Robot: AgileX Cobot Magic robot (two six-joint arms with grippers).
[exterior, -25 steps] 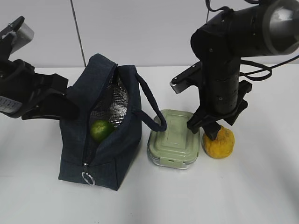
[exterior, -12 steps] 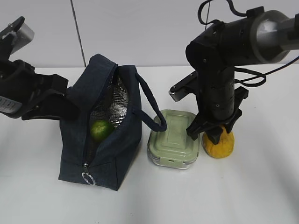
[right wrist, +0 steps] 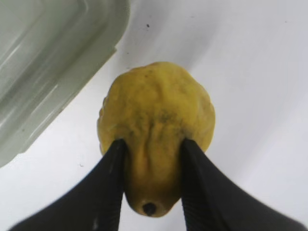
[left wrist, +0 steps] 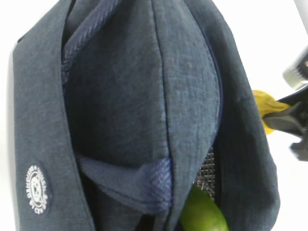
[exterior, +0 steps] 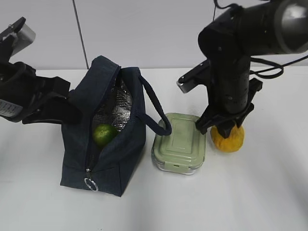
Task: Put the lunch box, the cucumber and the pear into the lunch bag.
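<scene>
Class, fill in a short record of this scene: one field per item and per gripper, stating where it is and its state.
lunch bag: upright, unzipped
cucumber: inside the bag, end showing
lunch box: on the table, lid on, right of the bag
pear: beside the lunch box
right gripper: closed on the pear's neck
left gripper: holding the bag's side, jaws hidden

Lunch bag (exterior: 108, 130) at left of centre on the desk (exterior: 202, 202), top open, cucumber (exterior: 104, 134) inside it. Lunch box (exterior: 179, 143) just right of the bag, at centre, bag's loop handle (exterior: 156, 108) reaching over its left edge. Pear (exterior: 228, 136) just right of the lunch box, neck between the right gripper (exterior: 222, 129) jaws. Left gripper at far left, against the bag's side.
</scene>
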